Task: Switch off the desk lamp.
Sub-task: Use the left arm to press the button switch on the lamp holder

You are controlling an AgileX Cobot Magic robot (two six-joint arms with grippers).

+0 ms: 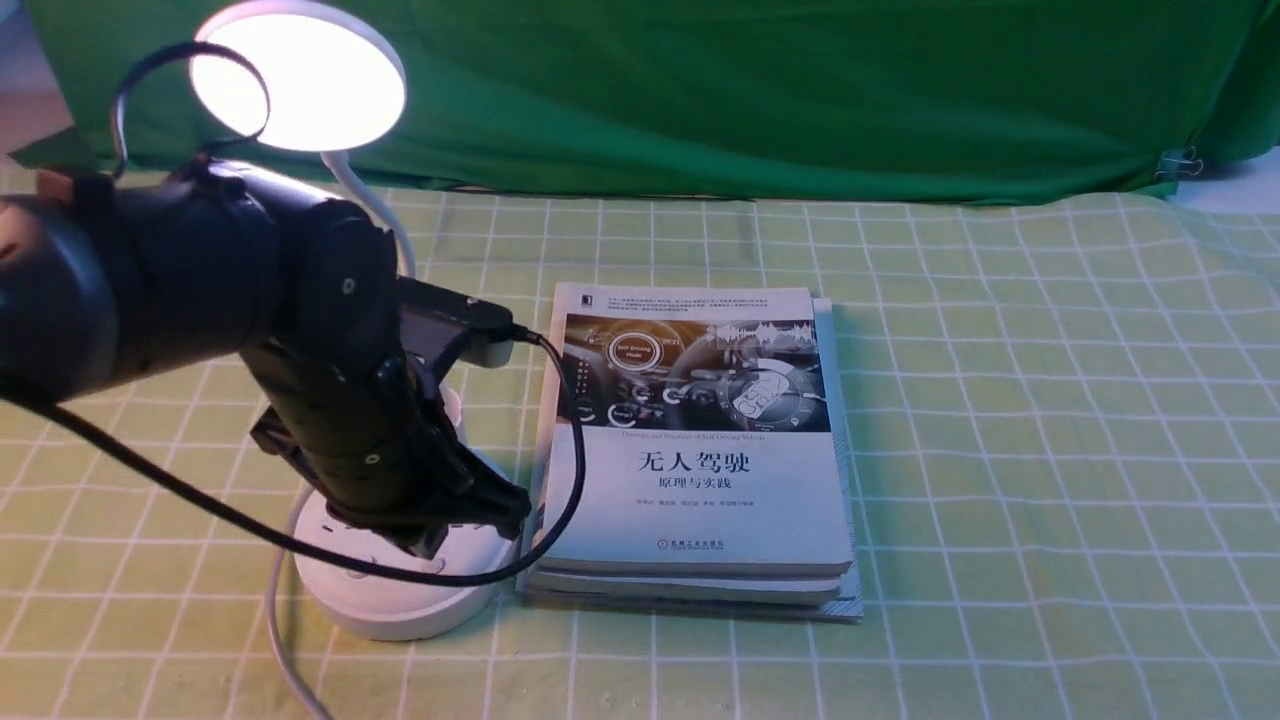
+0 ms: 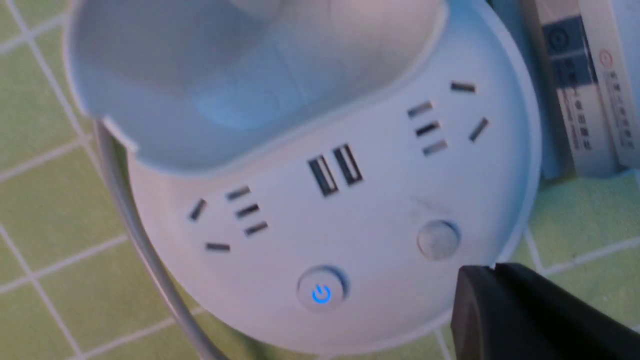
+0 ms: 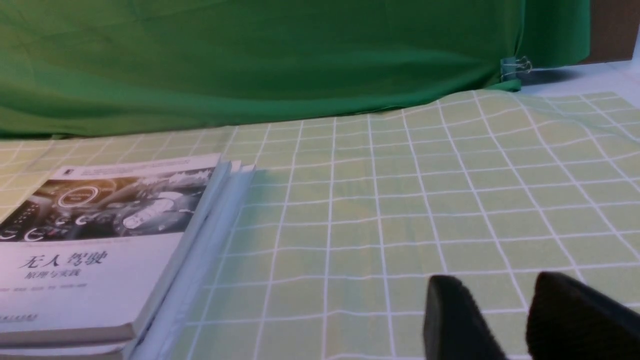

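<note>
Our left claw (image 1: pixel 480 515) hung low over the round base (image 1: pixel 390 600) of the desk lamp (image 1: pixel 300 80) in the front view. The claw was pressed together. From the middle of the table, the base sat at 8 o'clock, and the lamp's round head glowed bright at 10 o'clock. A pile of books (image 1: pixel 700 450) lay just beside the base, at its 3 o'clock.

In the left wrist view, one dark finger (image 2: pixel 525 315) was close to a plain grey button (image 2: pixel 438 240). Another button (image 2: pixel 321 292) shone blue.

In the right wrist view, our right claw (image 3: pixel 515 325) was spread a little over the checked tablecloth (image 3: pixel 400 200), with the books near.
</note>
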